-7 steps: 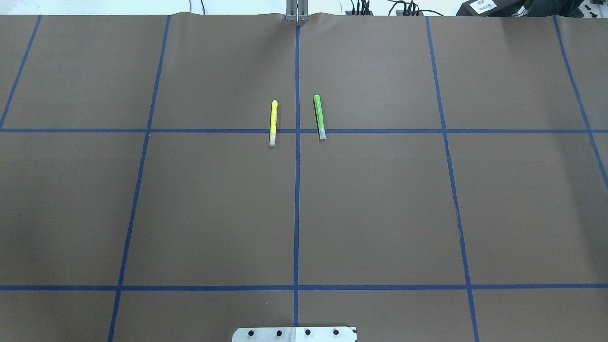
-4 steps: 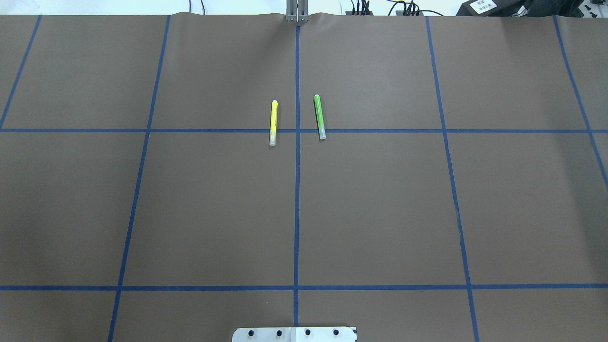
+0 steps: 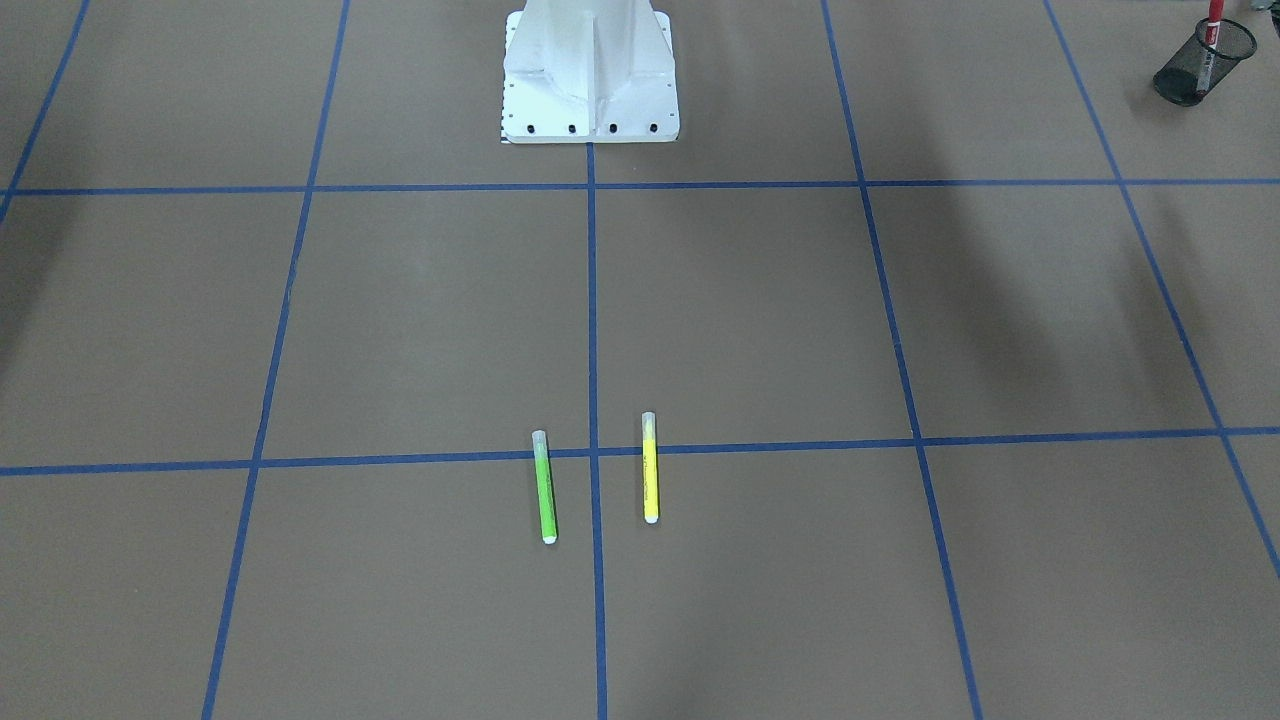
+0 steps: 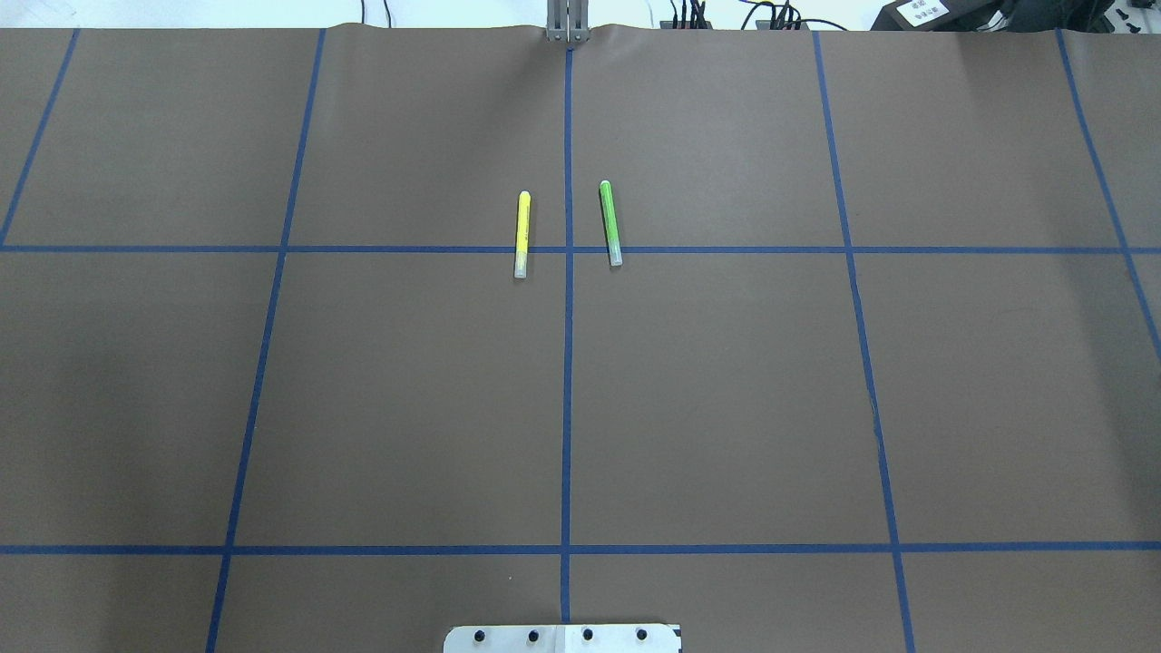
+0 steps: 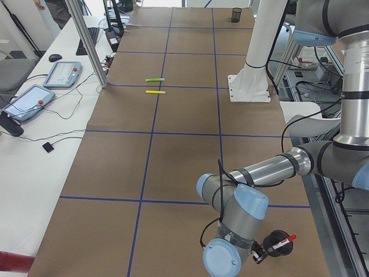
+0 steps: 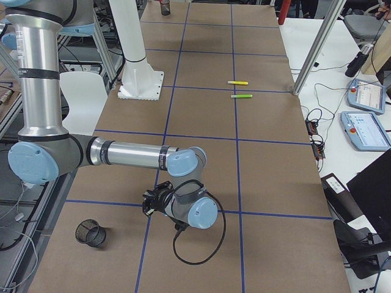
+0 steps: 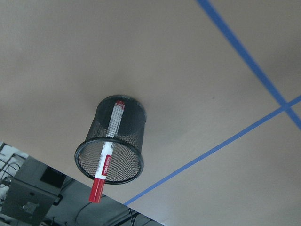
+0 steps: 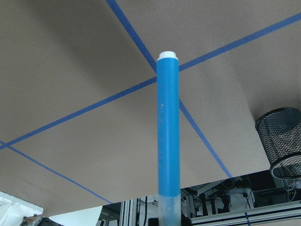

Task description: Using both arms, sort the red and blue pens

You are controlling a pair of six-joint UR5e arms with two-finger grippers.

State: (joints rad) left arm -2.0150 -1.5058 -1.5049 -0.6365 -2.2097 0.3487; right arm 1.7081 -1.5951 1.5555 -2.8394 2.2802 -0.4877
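Observation:
The red pen (image 7: pixel 107 154), white-barrelled with a red cap, stands leaning in a black mesh cup (image 7: pixel 127 125); the same cup (image 5: pixel 279 243) lies right beside my left gripper (image 5: pixel 260 255) in the exterior left view. That gripper is open. The blue pen (image 8: pixel 168 136) fills the middle of the right wrist view, hanging above the table with my right gripper shut on its grey-capped end below the frame. Its fingers are hidden. My right gripper (image 6: pixel 151 203) hovers well above the table near a second mesh cup (image 6: pixel 90 233).
A yellow marker (image 4: pixel 521 234) and a green marker (image 4: pixel 610 223) lie side by side near the centre blue tape line. The robot's white base (image 3: pixel 590 70) stands mid-table at the near edge. Tablets and cables sit beyond the far edge.

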